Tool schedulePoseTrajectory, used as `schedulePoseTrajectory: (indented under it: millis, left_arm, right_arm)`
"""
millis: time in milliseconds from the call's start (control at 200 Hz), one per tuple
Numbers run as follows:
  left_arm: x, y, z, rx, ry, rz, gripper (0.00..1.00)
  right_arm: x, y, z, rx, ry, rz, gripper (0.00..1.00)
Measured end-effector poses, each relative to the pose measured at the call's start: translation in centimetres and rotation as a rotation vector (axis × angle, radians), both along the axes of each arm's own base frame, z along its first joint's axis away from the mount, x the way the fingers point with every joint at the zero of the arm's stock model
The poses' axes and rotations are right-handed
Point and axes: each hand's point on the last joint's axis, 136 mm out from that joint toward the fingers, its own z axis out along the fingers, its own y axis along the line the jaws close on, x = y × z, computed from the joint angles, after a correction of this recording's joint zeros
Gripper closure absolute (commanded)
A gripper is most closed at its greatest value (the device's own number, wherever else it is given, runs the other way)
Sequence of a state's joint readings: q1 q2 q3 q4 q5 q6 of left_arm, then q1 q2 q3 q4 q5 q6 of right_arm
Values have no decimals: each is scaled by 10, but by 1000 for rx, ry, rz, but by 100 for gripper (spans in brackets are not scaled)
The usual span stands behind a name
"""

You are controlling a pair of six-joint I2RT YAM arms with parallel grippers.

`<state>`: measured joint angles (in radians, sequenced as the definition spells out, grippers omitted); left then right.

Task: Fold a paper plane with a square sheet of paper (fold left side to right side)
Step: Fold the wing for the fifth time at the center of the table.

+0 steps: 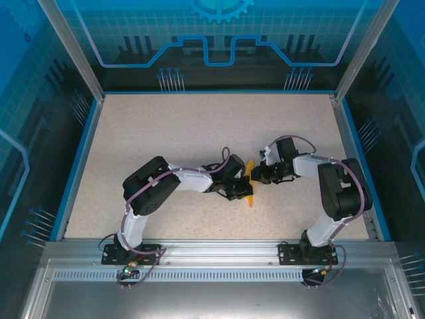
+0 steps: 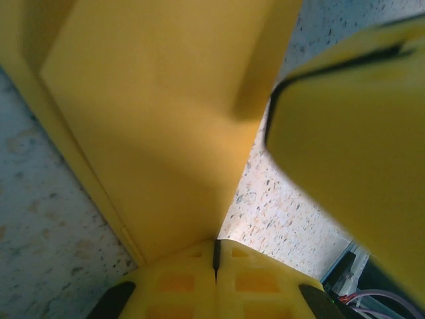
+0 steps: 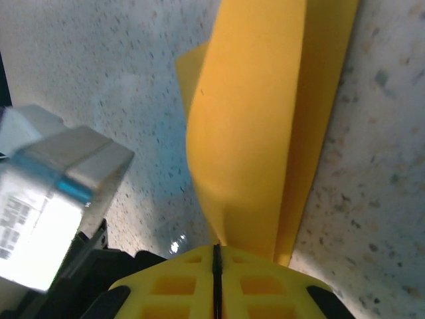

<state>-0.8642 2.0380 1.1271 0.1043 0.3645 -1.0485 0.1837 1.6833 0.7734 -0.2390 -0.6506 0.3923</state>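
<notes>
Folding seems nearly done: the narrow layered paper (image 3: 249, 119) juts ahead of the left hand (image 2: 216, 262) and right hand (image 3: 216, 262), both clamped on it; final creases likely remain.

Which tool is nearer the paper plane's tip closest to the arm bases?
Left. The left tool pinches the paper plane just above that tip; the right tool grips it farther up.
</notes>
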Motion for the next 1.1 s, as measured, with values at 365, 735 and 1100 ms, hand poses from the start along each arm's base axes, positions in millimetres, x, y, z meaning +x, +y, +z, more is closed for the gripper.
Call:
schedulePoseTrajectory:
  millis: [365, 735, 1100]
  left_arm:
    - [0, 0, 0, 1, 1, 0, 96]
    - [1, 0, 0, 1, -1, 1, 96]
    - [5, 0, 0, 5, -17, 14, 96]
  right_arm:
    - [-6, 1, -19, -15, 60, 8, 91]
    - [8, 4, -20, -25, 103, 19, 91]
    - [30, 7, -20, -7, 120, 24, 91]
